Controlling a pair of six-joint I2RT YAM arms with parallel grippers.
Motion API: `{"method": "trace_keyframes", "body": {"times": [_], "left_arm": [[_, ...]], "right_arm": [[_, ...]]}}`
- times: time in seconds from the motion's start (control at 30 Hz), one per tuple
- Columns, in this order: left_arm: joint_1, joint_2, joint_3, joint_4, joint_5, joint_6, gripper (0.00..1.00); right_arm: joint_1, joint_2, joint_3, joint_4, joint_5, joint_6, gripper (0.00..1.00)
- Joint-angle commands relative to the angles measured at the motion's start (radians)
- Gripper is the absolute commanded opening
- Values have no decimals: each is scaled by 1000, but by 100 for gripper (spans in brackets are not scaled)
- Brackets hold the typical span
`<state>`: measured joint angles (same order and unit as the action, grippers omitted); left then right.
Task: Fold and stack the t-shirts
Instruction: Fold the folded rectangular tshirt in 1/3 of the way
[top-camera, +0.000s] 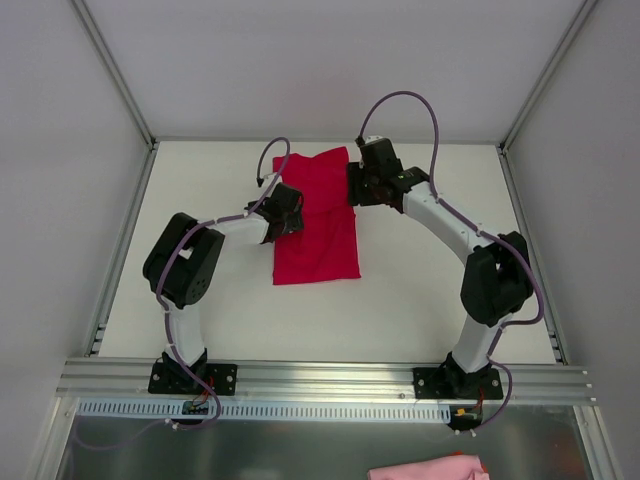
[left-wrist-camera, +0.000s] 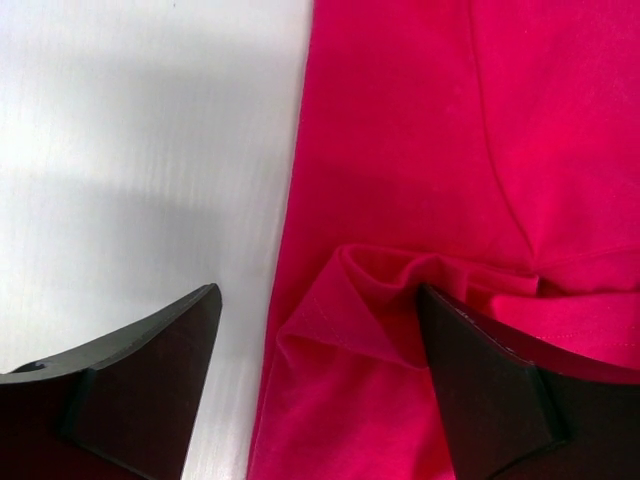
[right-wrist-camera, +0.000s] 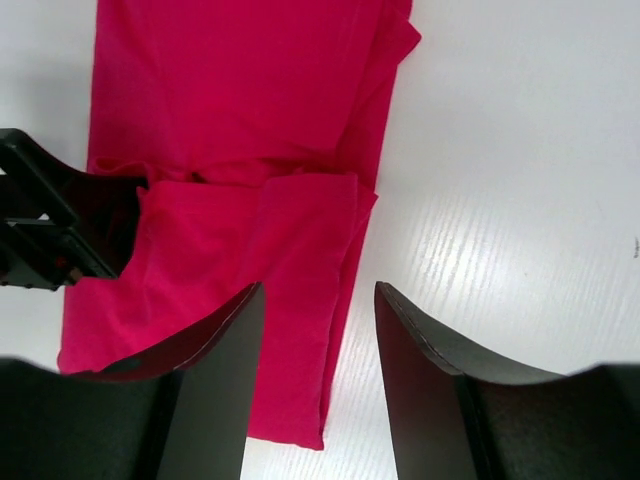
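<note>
A crimson-red t-shirt lies on the white table, folded lengthwise into a long strip. My left gripper is open at the strip's left edge, its jaws either side of a rumpled fold in the t-shirt, one finger over bare table, the other over cloth. My right gripper is open at the strip's right edge near its far end, jaws straddling the edge of the t-shirt. The left gripper shows in the right wrist view.
A pink cloth lies below the aluminium rail at the near edge. Grey walls and frame posts enclose the white table on three sides.
</note>
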<state>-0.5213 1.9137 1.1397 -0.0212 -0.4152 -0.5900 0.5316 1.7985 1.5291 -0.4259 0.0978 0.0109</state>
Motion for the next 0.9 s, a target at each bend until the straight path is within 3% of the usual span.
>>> {"method": "trace_keyframes", "body": {"times": [0.0,0.23,0.57,0.87], "left_arm": [[7,54,5,17,72,-16,78],[7,61,-5,18,72,-19,39],[7,2,-26,-8,46,-28,1],[7,-54,-58,-60,-20,-42,0]], "right_arm": [[4,-33,-3,-8,-55,40,51],[5,-18,-34,4,-62,49,50],[25,21,-33,21,-87,37,49],[56,85,6,30,-136,26,47]]}}
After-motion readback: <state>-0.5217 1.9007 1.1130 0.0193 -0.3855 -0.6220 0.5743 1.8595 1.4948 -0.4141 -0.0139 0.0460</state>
